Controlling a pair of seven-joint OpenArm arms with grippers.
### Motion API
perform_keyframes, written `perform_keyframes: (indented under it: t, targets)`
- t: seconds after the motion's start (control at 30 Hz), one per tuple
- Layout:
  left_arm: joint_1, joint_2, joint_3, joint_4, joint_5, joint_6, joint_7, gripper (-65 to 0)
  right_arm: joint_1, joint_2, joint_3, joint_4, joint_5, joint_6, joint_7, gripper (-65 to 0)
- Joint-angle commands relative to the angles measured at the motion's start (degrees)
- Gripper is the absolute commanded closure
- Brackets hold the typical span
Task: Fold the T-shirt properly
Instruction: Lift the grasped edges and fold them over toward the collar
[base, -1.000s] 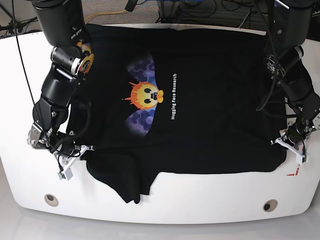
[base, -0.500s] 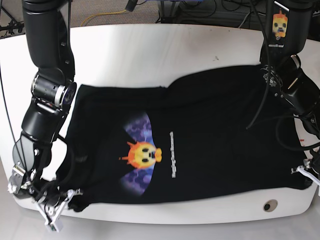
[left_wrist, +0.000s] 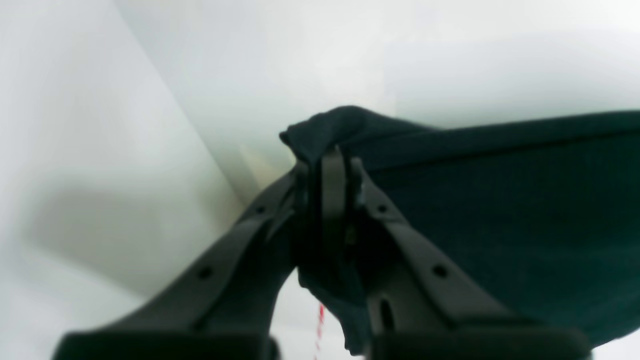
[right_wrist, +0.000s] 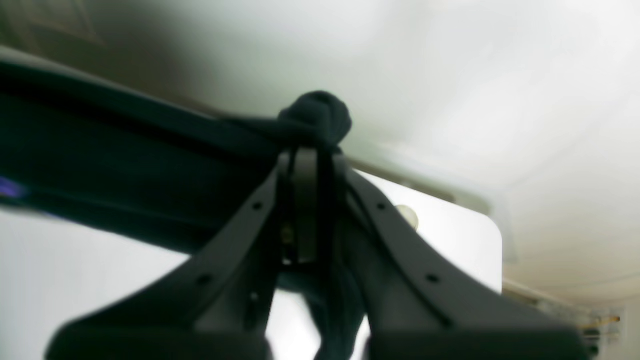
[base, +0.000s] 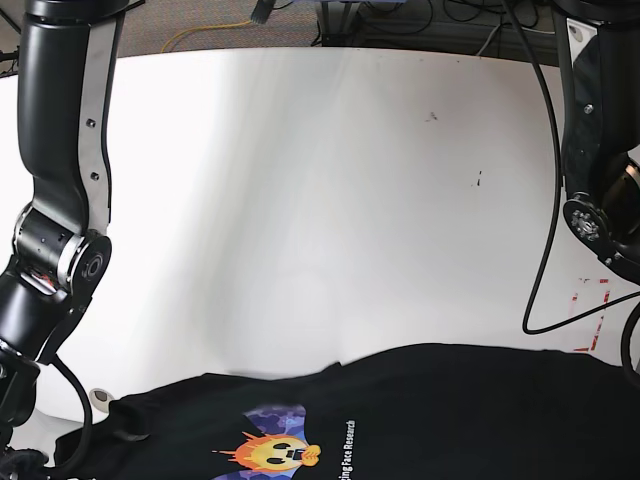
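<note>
In the left wrist view, the left hand (left_wrist: 327, 165) is seen pinched shut on a bunched corner of the T-shirt (left_wrist: 500, 200). The black cloth is stretched away to the right from the hand. The white counter (left_wrist: 250, 60) is seen behind and to the left, with much bare room. A small red mark (left_wrist: 319, 325) is seen low down, under the cloth.

In the right wrist view, the right hand (right_wrist: 310, 165) is seen pinched shut on a balled-up bit of the T-shirt (right_wrist: 125, 165). The cloth is pulled out to the left. A rounded corner of the counter (right_wrist: 450, 240) is seen on the right, and the picture is blurred.

In the base view, the T-shirt (base: 450, 410) is seen low at the near edge of the counter (base: 320, 180), print side up. Most of the counter is left bare. The two arms are seen at the sides, and black cables (base: 545, 200) are hung along the right. The hands themselves are cut off by the edges of the picture.
</note>
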Motion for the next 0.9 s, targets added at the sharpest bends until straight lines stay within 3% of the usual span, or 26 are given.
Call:
perform_keyframes:
  t: [0.0, 0.13, 0.47, 0.6, 0.87]
  targets:
    - [-0.3, -0.81, 1.26, 1.94, -0.39, 1.23, 0.07, 0.0, 1.74, 0.86, 0.11, 3.9, -2.36, -0.51, -2.87, 0.0]
    - [4.89, -0.81, 1.61, 5.11, -3.3, 1.23, 0.07, 0.0, 1.18, 0.86, 0.2, 10.85, -2.36, -0.51, -5.59, 0.0]
    - [27.57, -0.72, -1.9, 11.61, -7.78, 0.97, -0.29, 0.0, -24.22, 0.34, 0.64, 29.57, -2.36, -0.51, -7.35, 0.0]
    - [36.27, -0.72, -2.69, 11.61, -11.65, 0.97, -0.99, 0.0, -35.39, -2.21, 1.61, 34.32, -2.36, -0.51, -6.56, 0.0]
    - [53.15, -0.45, -2.78, 11.35, -12.97, 0.97, -10.57, 0.0, -51.47, -7.14, 8.29, 36.7, -2.36, -0.51, -4.63, 0.0]
